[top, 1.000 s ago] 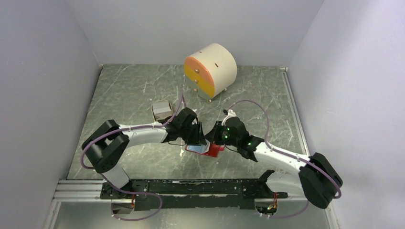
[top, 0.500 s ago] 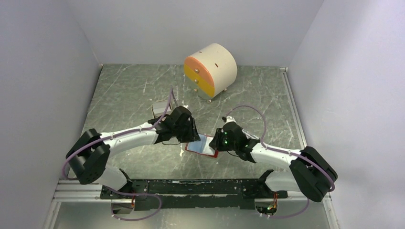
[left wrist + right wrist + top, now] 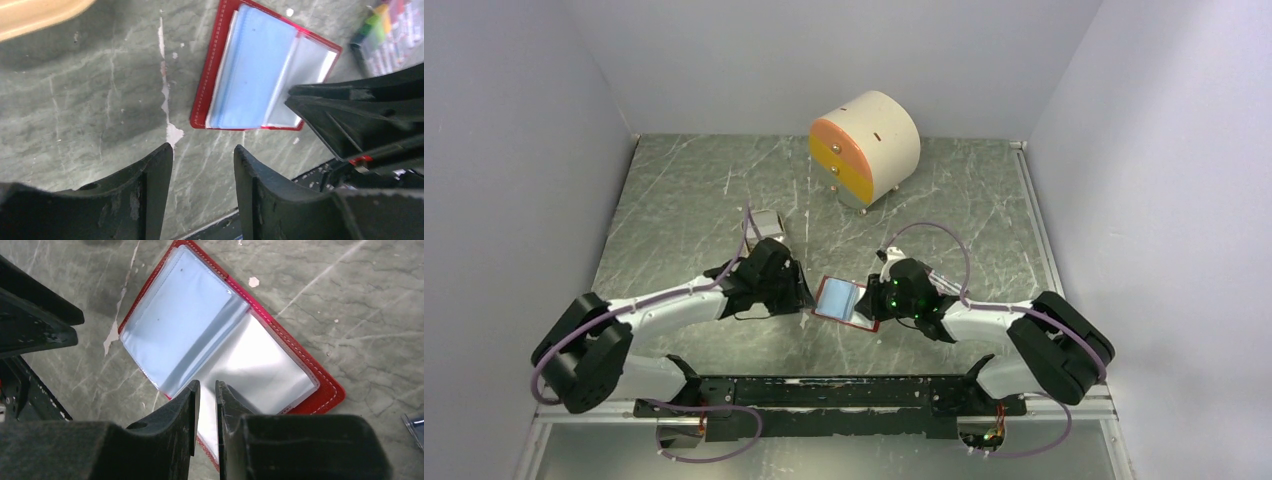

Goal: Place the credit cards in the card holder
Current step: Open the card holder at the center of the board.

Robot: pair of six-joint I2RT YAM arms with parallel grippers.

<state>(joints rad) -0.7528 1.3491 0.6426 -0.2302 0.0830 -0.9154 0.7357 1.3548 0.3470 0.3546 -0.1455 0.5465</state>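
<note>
Opening step: the red leather-like folding card holder (image 3: pixel 839 298) lies open mid-frame, and the right gripper (image 3: pixel 207 385) is slightly open over a clear pocket. The left gripper (image 3: pixel 203 150) is apart and empty. Next you need to fetch the silver-grey flat credit cards (image 3: pixel 767 222), up-left of centre.

A round cream wooden drawer chest (image 3: pixel 869 145) with orange and yellow drawer fronts is standing at the far side of the dark green marbled tabletop (image 3: pixel 684 190). A bundle of rainbow-coloured sticks (image 3: pixel 387 35) is lying on that surface, and a white chipped patch (image 3: pixel 172 134) is showing in it.
</note>
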